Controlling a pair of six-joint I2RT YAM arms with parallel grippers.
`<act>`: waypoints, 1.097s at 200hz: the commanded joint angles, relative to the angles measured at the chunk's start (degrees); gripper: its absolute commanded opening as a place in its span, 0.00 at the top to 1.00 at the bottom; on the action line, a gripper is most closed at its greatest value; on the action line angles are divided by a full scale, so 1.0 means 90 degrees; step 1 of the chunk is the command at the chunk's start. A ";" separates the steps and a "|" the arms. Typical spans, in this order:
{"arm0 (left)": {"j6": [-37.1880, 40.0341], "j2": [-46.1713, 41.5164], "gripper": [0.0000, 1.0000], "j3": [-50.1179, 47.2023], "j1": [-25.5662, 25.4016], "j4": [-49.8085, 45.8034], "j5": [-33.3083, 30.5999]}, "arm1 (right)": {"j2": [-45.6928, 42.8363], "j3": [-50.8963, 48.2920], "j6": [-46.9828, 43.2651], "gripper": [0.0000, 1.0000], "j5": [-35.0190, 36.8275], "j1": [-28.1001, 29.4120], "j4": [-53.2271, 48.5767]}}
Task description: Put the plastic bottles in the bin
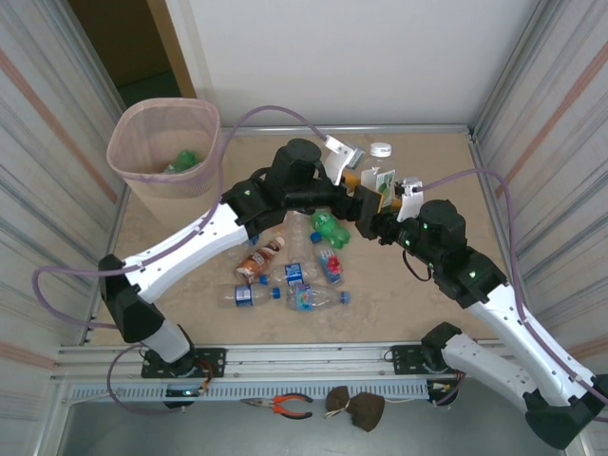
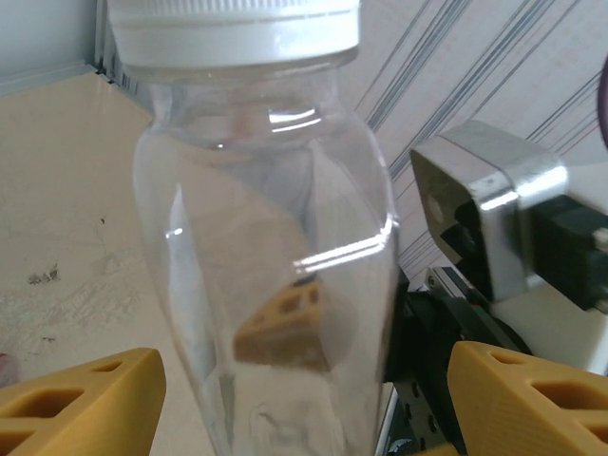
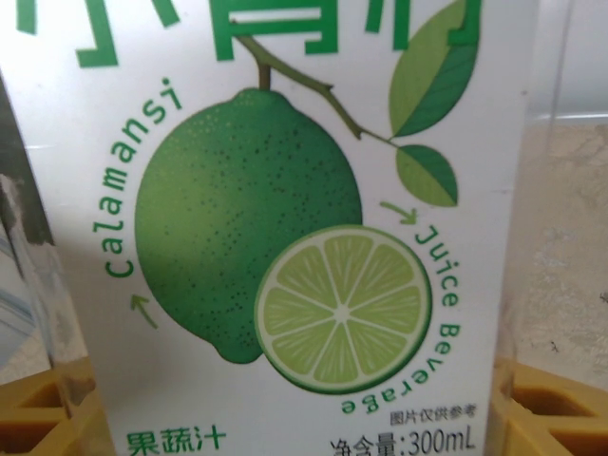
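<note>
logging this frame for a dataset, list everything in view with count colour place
pink bin: one, far left corner
green plastic bottle: one, inside bin
clear white-capped calamansi juice bottle: one, between both grippers
loose plastic bottles: about six, green, orange-brown, clear, table centre
orange-handled pliers: one, front rail
brown object: one, beside pliers
left gripper: yellow fingers, open around juice bottle
right gripper: yellow fingers, shut on juice bottle

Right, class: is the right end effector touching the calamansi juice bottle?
Touching. The right wrist view shows the right end effector with its yellow fingers pressed against both sides of the juice bottle.
</note>
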 commanded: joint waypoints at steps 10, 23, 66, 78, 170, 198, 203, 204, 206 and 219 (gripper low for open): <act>-0.0018 0.0279 0.25 0.0331 -0.0111 -0.0016 -0.0173 | -0.0091 0.0231 -0.0040 0.39 -0.0068 -0.0032 0.0210; -0.0054 0.0357 0.29 0.0332 -0.0134 0.0056 -0.0199 | -0.0101 0.0234 -0.0112 0.39 -0.0071 -0.0032 0.0191; -0.0067 0.0556 0.42 0.0394 -0.0133 0.0105 -0.0147 | -0.0136 0.0196 -0.0317 0.39 0.0047 -0.0022 0.0103; -0.0082 0.0584 0.45 0.0381 -0.0135 0.0124 -0.0132 | -0.0138 0.0180 -0.0339 0.39 0.0063 -0.0022 0.0113; 0.0017 0.0464 0.60 0.0365 -0.0127 0.0051 -0.0188 | -0.0140 0.0173 -0.0426 0.37 0.0013 -0.0022 0.0184; 0.0134 0.0359 0.60 0.0370 -0.0052 -0.0112 -0.0259 | -0.0169 0.0203 -0.0491 0.23 -0.0108 -0.0014 0.0183; 0.0138 0.0325 0.60 0.0340 -0.0014 -0.0122 -0.0254 | -0.0178 0.0226 -0.0495 0.20 -0.0123 -0.0022 0.0171; 0.0138 0.0321 0.60 0.0336 -0.0011 -0.0123 -0.0253 | -0.0174 0.0230 -0.0495 0.19 -0.0129 -0.0017 0.0166; 0.0145 0.0305 0.60 0.0333 0.0006 -0.0123 -0.0252 | -0.0179 0.0228 -0.0496 0.18 -0.0134 -0.0019 0.0155; 0.0148 0.0179 0.60 0.0256 0.0133 -0.0141 -0.0227 | -0.0199 0.0258 -0.0496 0.14 -0.0209 -0.0016 0.0115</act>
